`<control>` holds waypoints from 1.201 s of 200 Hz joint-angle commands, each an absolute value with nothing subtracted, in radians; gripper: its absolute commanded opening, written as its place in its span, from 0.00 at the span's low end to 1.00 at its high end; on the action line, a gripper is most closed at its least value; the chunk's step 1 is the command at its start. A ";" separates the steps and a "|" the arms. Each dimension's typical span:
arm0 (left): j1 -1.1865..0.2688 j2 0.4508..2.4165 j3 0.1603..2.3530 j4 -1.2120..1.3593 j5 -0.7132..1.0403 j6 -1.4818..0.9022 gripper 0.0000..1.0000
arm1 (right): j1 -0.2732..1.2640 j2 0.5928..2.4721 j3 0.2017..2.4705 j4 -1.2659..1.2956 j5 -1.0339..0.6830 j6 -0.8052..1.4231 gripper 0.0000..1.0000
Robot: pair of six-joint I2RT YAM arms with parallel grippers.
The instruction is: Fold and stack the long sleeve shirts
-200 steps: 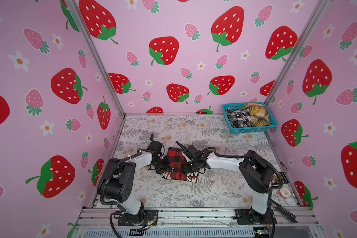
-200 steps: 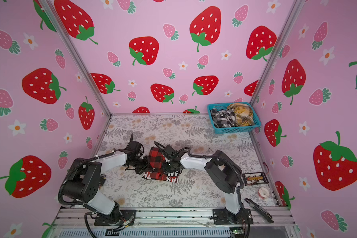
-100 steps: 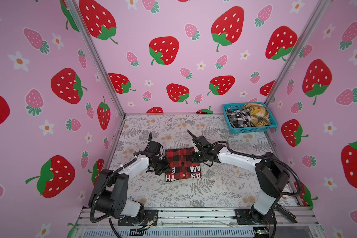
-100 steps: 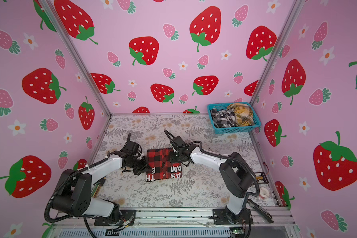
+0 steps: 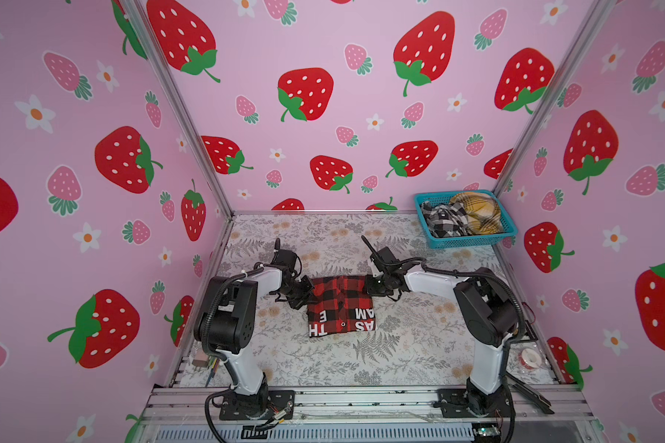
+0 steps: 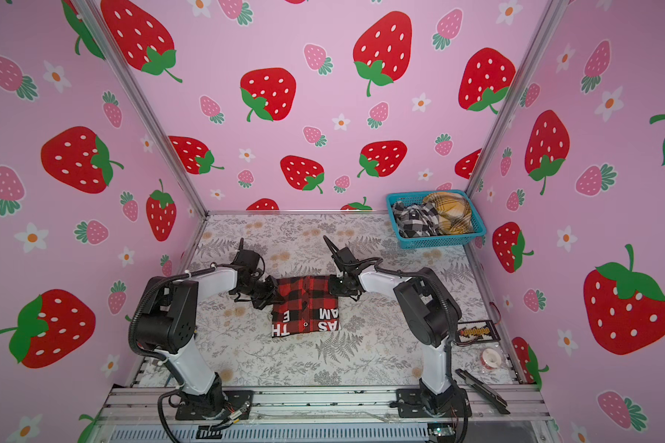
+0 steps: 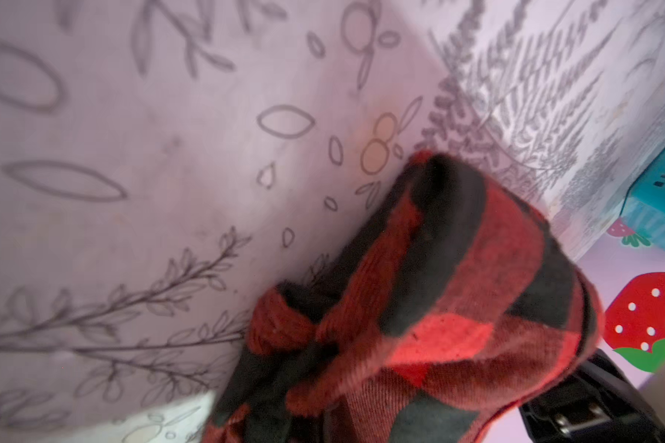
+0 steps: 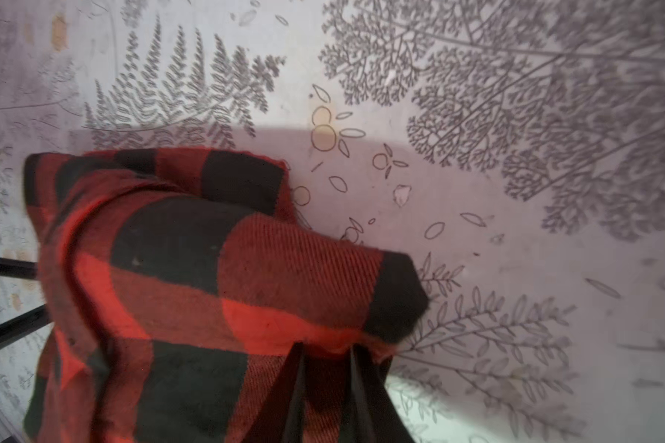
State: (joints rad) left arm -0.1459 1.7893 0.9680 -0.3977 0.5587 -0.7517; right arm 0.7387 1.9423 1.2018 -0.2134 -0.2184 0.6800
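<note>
A red-and-black check long sleeve shirt (image 5: 340, 303) (image 6: 304, 303) lies folded mid-table, its white block letters toward the front edge. In both top views my left gripper (image 5: 306, 293) (image 6: 270, 297) sits at its far left corner, shut on the cloth. In the left wrist view, bunched shirt (image 7: 457, 307) hides the jaws. My right gripper (image 5: 369, 287) (image 6: 333, 287) is part open on the far right corner. The right wrist view shows black fingers (image 8: 296, 383) pinching the shirt's (image 8: 208, 268) red edge. Black-and-white (image 5: 444, 222) and yellow (image 5: 477, 213) plaid shirts lie crumpled in the basket.
A teal basket (image 5: 473, 242) (image 6: 438, 243) stands at the back right corner. A tape roll (image 6: 492, 358), a battery pack (image 6: 477, 330) and a black tool (image 6: 480, 387) lie by the right wall. Pink strawberry walls close three sides.
A second ago the shirt was bunched between the close-set grippers. Both grippers have moved apart and toward the back, and the shirt now lies spread flat.
</note>
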 commanded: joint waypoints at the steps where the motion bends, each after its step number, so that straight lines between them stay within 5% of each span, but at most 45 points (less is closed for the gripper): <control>1: -0.125 1.812 0.932 -0.386 0.512 -0.763 0.00 | 0.732 1.966 1.206 -0.200 -0.241 0.680 0.23; 76: -0.120 1.710 1.056 -0.442 0.549 -0.794 0.02 | 0.775 1.827 1.264 -0.264 -0.192 0.648 0.26; 211: -0.094 1.904 1.178 -0.444 0.546 -0.807 0.00 | 0.796 2.092 1.496 -0.327 -0.190 0.600 0.25; 240: -0.094 1.769 1.183 -0.496 0.543 -0.771 0.16 | 0.796 1.991 1.470 -0.348 -0.133 0.587 0.27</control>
